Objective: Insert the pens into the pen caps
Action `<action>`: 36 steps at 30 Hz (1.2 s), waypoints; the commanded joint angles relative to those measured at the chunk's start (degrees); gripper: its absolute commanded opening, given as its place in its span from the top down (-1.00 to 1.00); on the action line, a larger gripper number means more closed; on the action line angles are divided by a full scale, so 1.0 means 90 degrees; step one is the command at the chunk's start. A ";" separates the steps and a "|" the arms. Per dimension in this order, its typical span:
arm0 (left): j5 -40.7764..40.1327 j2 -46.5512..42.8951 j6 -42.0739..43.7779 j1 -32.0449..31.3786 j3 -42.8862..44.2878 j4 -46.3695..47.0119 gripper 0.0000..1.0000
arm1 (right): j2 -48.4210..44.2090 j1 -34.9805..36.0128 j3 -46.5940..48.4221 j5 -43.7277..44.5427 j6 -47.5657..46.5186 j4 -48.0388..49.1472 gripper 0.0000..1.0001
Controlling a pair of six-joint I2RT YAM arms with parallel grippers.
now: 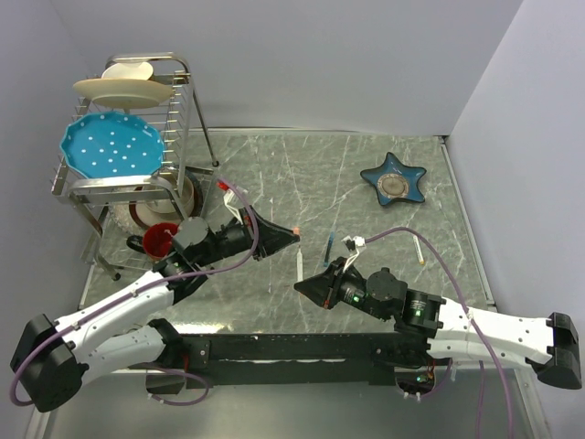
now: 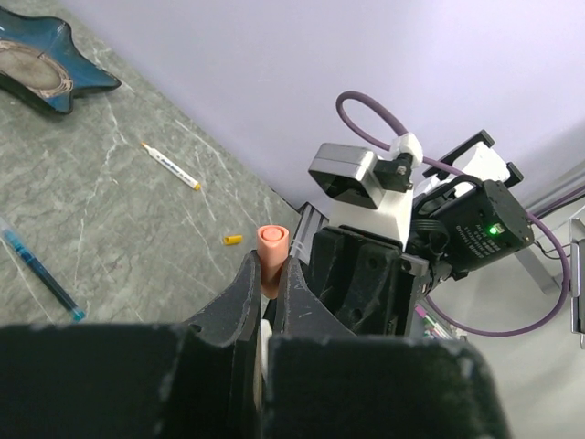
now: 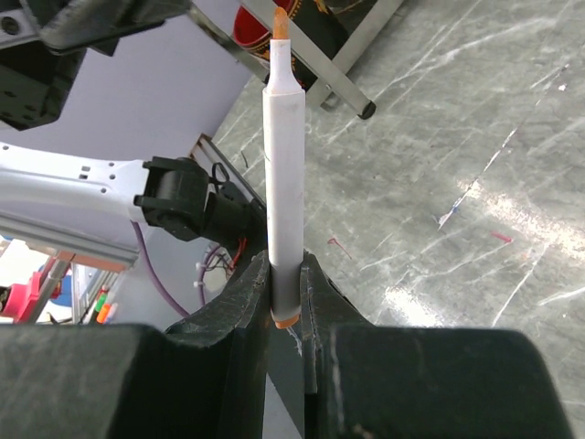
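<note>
Judging from above, we saw the coming move turn on one line. The white pen [image 1: 300, 266] ran away from the arm bases, its orange tip aimed at the orange cap [image 1: 297, 233], which sat just beyond that tip and apart from it. Our right fingers [image 3: 245, 297] were clamped on the pen's lower end, with the pen crosswise to them. Our left fingers [image 2: 239, 306] were clamped on the cap, one end standing proud. The two axes looked nearly in line, though we could not tell which end of the cap was open. A blue pen [image 1: 328, 249] lay just right on the bench [image 1: 292, 174], and the dish rack [image 1: 181, 119] stood near the left arm, so room lay ahead and right.
</note>
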 commanded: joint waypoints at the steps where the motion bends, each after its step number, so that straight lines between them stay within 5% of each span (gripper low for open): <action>1: -0.0035 0.0073 -0.0013 -0.0029 -0.0020 0.0275 0.98 | -0.0074 -0.0006 0.0218 -0.0061 -0.0144 0.0371 1.00; 36: 0.0599 -0.0523 -0.0696 -0.0439 -0.1055 0.0860 0.98 | -0.0319 -0.0006 0.0393 0.0183 -0.0632 0.0459 1.00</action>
